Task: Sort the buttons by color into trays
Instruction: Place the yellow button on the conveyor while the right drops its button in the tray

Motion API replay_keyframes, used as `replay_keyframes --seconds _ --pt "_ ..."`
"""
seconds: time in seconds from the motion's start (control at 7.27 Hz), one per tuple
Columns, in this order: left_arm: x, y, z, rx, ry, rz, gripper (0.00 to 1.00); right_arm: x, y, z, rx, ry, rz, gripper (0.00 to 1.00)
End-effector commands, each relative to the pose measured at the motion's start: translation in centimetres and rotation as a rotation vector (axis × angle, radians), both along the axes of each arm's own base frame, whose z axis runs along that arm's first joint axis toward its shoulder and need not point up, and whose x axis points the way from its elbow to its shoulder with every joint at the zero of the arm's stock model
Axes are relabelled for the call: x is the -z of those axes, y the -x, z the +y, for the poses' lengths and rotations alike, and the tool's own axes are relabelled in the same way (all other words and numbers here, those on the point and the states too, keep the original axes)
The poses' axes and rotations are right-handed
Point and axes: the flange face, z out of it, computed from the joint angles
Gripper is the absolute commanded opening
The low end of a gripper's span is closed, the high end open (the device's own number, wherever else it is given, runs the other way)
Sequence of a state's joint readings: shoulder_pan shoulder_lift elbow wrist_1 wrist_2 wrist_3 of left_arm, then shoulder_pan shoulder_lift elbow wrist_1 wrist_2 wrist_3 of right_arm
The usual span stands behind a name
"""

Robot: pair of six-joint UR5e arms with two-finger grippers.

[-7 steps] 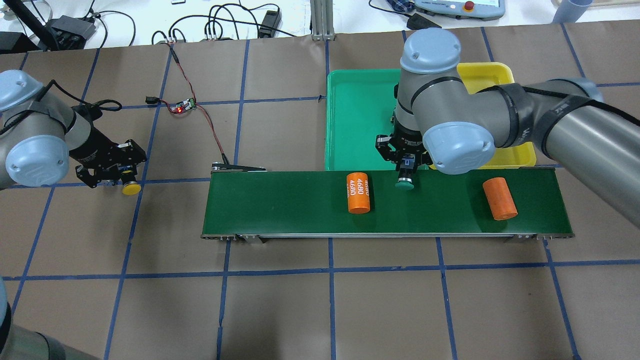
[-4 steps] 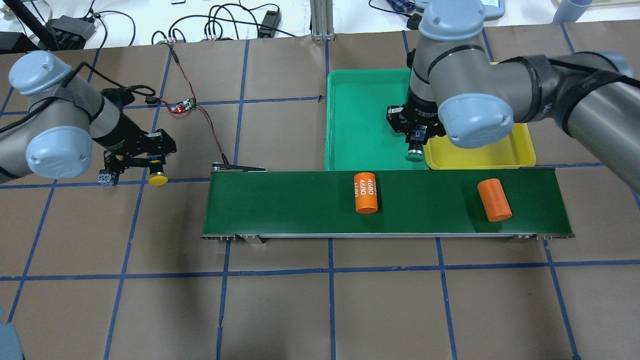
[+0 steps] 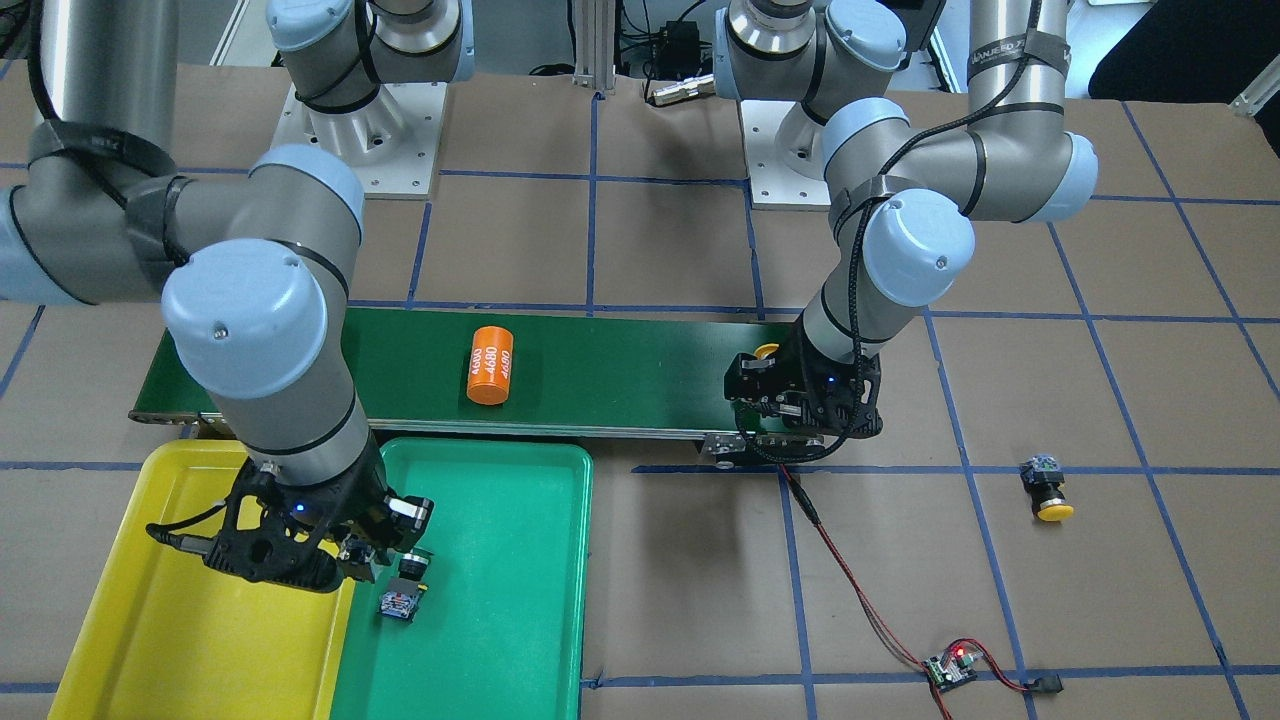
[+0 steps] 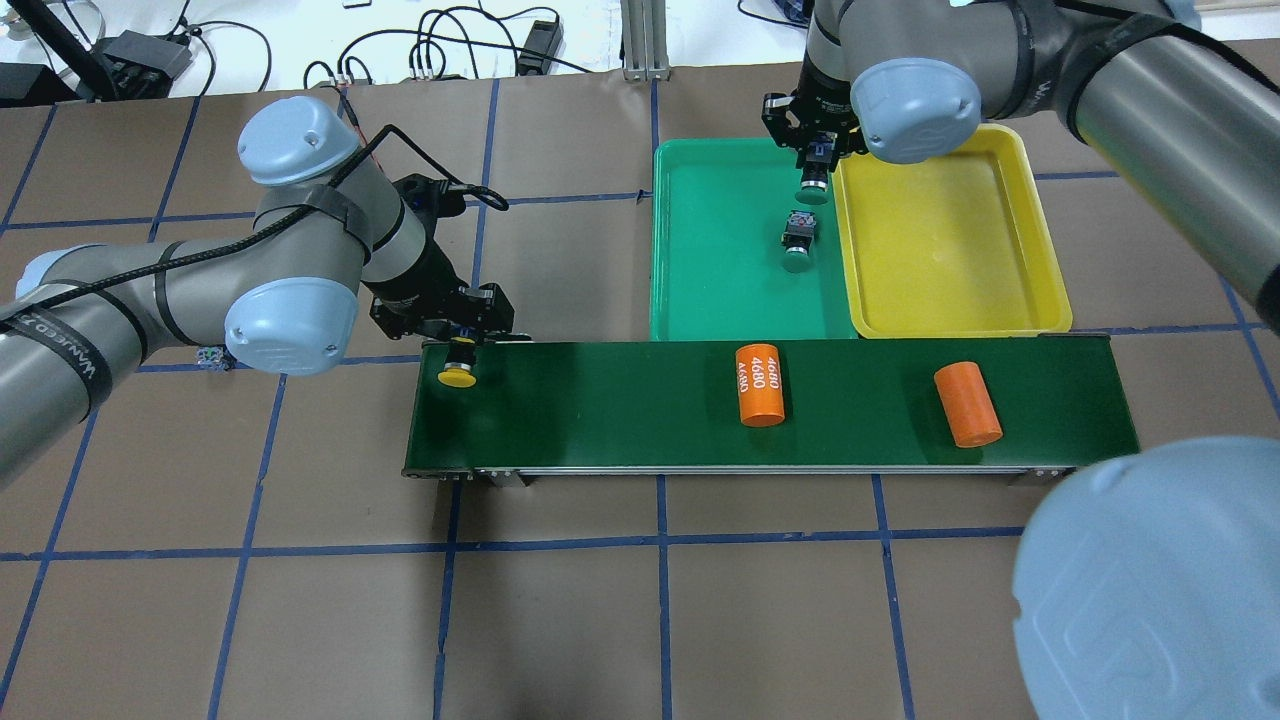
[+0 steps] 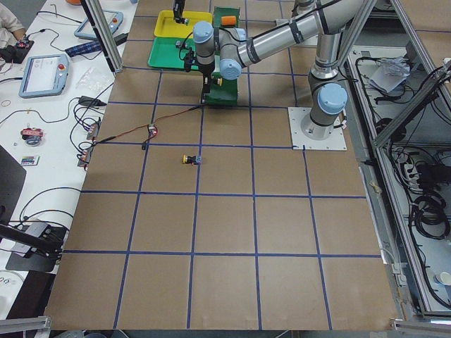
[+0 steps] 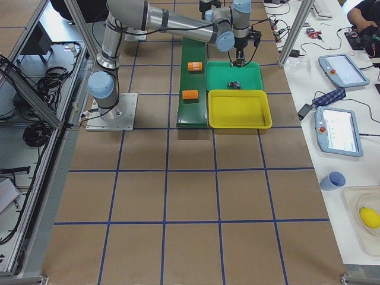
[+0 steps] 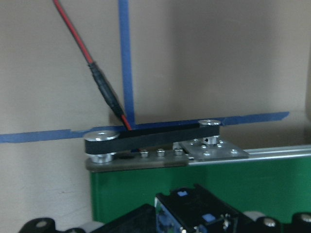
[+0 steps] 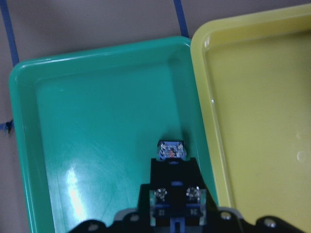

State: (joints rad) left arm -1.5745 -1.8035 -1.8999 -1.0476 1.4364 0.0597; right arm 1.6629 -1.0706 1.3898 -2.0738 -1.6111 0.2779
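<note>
My right gripper point(image 4: 815, 160) is shut on a green-capped button point(image 4: 812, 190) and holds it above the far part of the green tray point(image 4: 720, 250). A second green button point(image 4: 797, 245) lies in that tray, also in the right wrist view point(image 8: 171, 149). The yellow tray point(image 4: 950, 240) beside it holds nothing I can see. My left gripper point(image 4: 460, 335) is shut on a yellow-capped button point(image 4: 459, 375) over the left end of the conveyor belt point(image 4: 600, 410). Another yellow button point(image 3: 1045, 490) lies on the table to the left of the belt.
Two orange cylinders lie on the belt, one numbered point(image 4: 760, 385) and one plain point(image 4: 967, 404). A red and black wire point(image 4: 410, 235) with a small circuit board runs to the belt's left end. The right arm's elbow fills the overhead view's lower right corner.
My left gripper carried the yellow button right, from over the table to over the belt's left end. My right gripper carried the green button from the belt's edge to the tray's far part.
</note>
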Motion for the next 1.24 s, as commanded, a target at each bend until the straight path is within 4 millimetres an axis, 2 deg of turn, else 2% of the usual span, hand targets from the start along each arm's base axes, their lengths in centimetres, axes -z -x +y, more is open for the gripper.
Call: replay_keyframes --seconds 0.0,0.14,0.28,0.41,0.55,0.83,0.96,1.1 --pt "0.5 0.4 0.9 0.004 -0.017 0.0 0.0 4.0 -0.6 -2.3 0.0 0.035 -0.011 0.0" --pt "1.6 0.5 1.7 0.005 -0.029 0.005 0.0 5.2 -1.4 -2.3 -0.005 0.019 -0.021 0.0" --pt "1.6 0.5 2.0 0.004 -0.031 0.005 0.03 6.5 -1.8 -2.4 -0.018 -0.003 -0.033 0.0" --pt "2.2 0.6 2.1 -0.035 -0.052 0.0 0.31 7.6 -1.9 -2.5 -0.02 0.001 -0.035 0.0" --pt "2.5 0.7 2.0 -0.088 -0.066 -0.007 0.52 8.3 -2.3 -2.5 -0.026 -0.006 -0.034 0.0" --pt "2.3 0.9 2.2 -0.085 -0.061 -0.004 1.0 8.3 -2.6 -2.4 -0.03 -0.007 -0.037 0.0" --pt "0.2 0.8 1.7 -0.079 -0.022 -0.002 1.0 8.3 -2.8 -2.4 -0.034 -0.011 -0.061 0.11" --pt "-2.6 0.1 0.3 -0.086 0.013 0.001 1.0 8.3 -2.9 -2.4 -0.035 -0.011 -0.064 0.51"
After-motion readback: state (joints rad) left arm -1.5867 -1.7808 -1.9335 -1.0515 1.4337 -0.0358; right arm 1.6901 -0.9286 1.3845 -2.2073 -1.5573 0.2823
